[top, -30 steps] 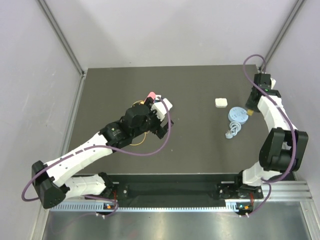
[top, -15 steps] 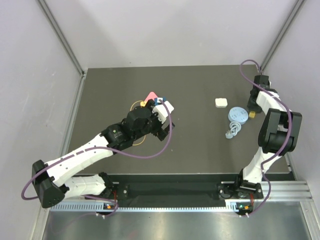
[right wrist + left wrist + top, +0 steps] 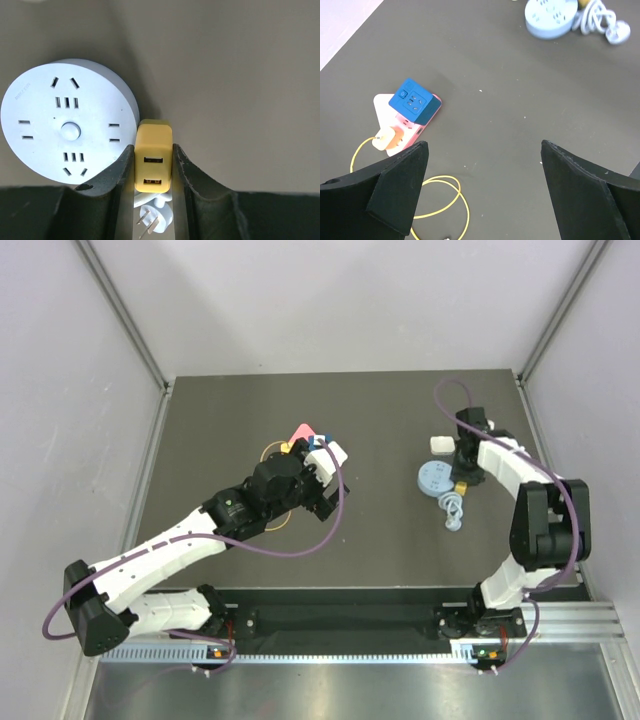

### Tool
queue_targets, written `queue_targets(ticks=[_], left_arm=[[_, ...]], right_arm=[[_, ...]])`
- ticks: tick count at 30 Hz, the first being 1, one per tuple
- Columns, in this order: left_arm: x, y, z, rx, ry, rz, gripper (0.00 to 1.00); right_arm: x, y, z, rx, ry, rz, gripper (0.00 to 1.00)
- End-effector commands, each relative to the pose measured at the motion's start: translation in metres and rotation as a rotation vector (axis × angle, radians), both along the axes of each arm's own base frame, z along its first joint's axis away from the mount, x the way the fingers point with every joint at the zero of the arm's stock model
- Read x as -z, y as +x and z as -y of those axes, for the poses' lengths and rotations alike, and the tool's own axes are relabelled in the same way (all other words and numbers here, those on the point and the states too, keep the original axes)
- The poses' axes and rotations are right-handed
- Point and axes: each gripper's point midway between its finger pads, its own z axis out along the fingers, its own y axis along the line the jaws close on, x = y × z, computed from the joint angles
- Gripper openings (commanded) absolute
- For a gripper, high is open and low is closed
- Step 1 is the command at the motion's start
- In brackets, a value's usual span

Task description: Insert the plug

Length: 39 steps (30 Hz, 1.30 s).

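Observation:
My right gripper (image 3: 153, 167) is shut on a yellow two-port USB charger plug (image 3: 153, 161), held against the right edge of a round pale blue socket (image 3: 67, 127). In the top view the right gripper (image 3: 462, 480), the plug (image 3: 461, 486) and the round socket (image 3: 436, 478) sit right of centre. My left gripper (image 3: 485, 190) is open and empty above the dark table. It hovers near a pink power strip (image 3: 412, 131) that carries a blue socket cube (image 3: 415, 101) and a small yellow plug (image 3: 384, 140). The left gripper (image 3: 318, 472) is near the table's middle.
A white cable with a two-pin plug (image 3: 152, 220) lies just under the right gripper, also in the top view (image 3: 453, 512). A small white adapter (image 3: 440, 444) lies behind the round socket. A yellow cable loop (image 3: 440, 200) lies beside the pink strip.
My right arm has swung left toward the table's middle with the yellow plug, and the round socket and its white cable have shifted left with it. The left arm has barely moved.

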Motion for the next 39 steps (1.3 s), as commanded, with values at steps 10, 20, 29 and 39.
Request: queue_targets(ticks=[10, 20, 29, 39], left_arm=[[-0.021, 0.002, 0.003, -0.006, -0.061, 0.059, 0.98], [-0.026, 0.0, 0.0, -0.011, -0.09, 0.082, 0.96], [-0.037, -0.004, -0.003, -0.006, -0.124, 0.123, 0.96], [-0.043, 0.0, -0.013, -0.043, -0.118, 0.174, 0.96]], right_arm=[[-0.031, -0.054, -0.084, -0.103, 0.14, 0.041, 0.0], [-0.093, 0.007, -0.103, -0.561, 0.047, 0.206, 0.0], [-0.105, 0.007, -0.131, -1.206, -0.038, 0.284, 0.0], [-0.081, -0.009, -0.144, -1.628, 0.142, 0.109, 0.0]])
